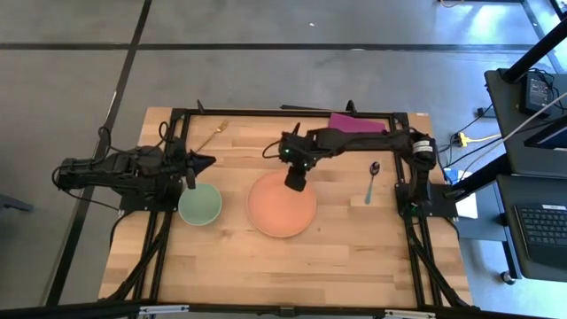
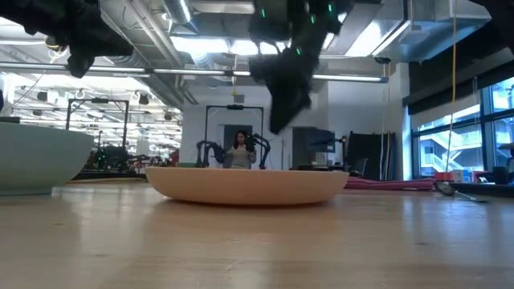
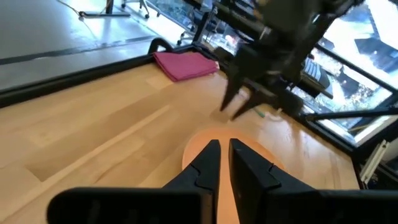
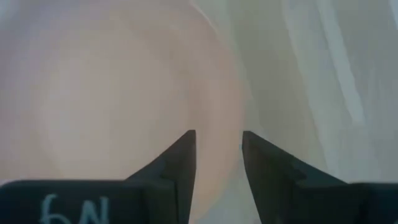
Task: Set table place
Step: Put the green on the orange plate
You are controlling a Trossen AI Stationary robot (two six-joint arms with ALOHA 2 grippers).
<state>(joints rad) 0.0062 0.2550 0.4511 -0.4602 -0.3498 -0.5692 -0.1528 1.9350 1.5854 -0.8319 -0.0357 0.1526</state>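
Bare butcher-block table (image 1: 354, 257) is filling the foreground nearest the low camera, with the place items lying in a row across its middle. Going left to right in the high view: the left gripper (image 1: 207, 162) is hovering just past the far rim of the pale green bowl (image 1: 200, 204), its fingers standing narrowly apart and holding nothing. Beyond it, the gold fork (image 1: 213, 136) is lying near the far rail, its long axis running diagonally from near-left to far-right. The orange plate (image 1: 281, 205) is sitting at the table's centre, just beside the bowl but apart from it. The right gripper (image 1: 295, 183) is hanging over the plate's far rim; in its wrist view the fingers (image 4: 183, 163) are slightly parted and empty, with the plate's edge showing between them, below. To the right, the spoon (image 1: 371, 182) is lying well apart from the plate, bowl end pointing away, light blue handle pointing toward the near edge. A magenta rectangle (image 1: 357, 123) is lying at the far rail.
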